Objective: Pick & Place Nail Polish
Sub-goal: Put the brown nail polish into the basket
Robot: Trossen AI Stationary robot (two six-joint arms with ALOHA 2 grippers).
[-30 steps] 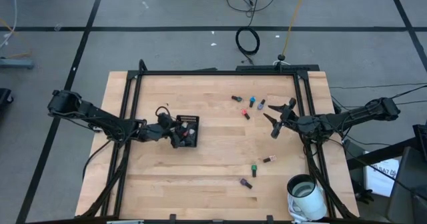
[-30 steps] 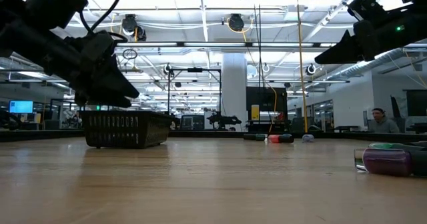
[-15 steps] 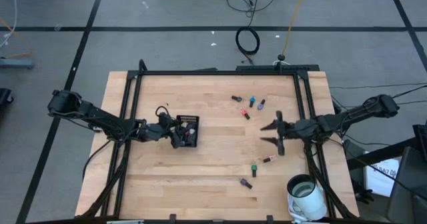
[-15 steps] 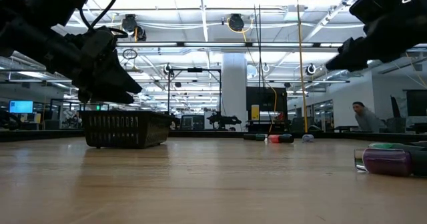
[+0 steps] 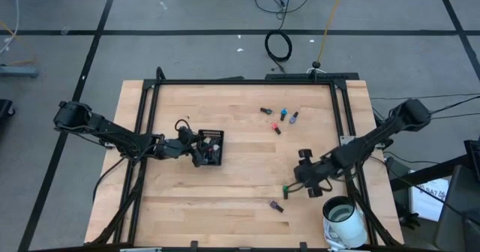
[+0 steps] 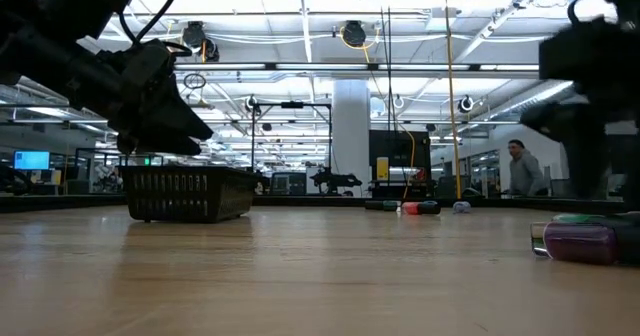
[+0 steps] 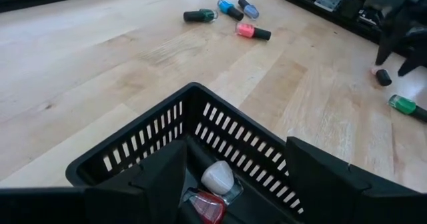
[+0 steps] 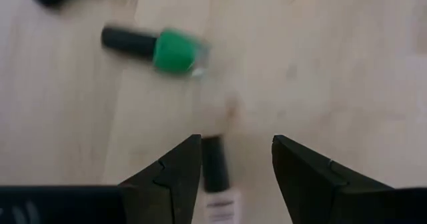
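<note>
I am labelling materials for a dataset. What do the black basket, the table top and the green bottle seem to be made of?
Black basket: probably moulded plastic, matte, with even thin slots in its walls. Table top: light wood with visible grain and plank lines, smooth. Green bottle: likely clear glass, slightly glossy, with a dark, probably plastic cap.

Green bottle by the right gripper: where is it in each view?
High: green bottle at lower right of table, beside right gripper.
Low: probably the green sliver at far right, behind purple bottle.
Left wrist: far past basket, near right gripper.
Right wrist: just ahead of the fingers.
Landmark: right gripper.
</note>
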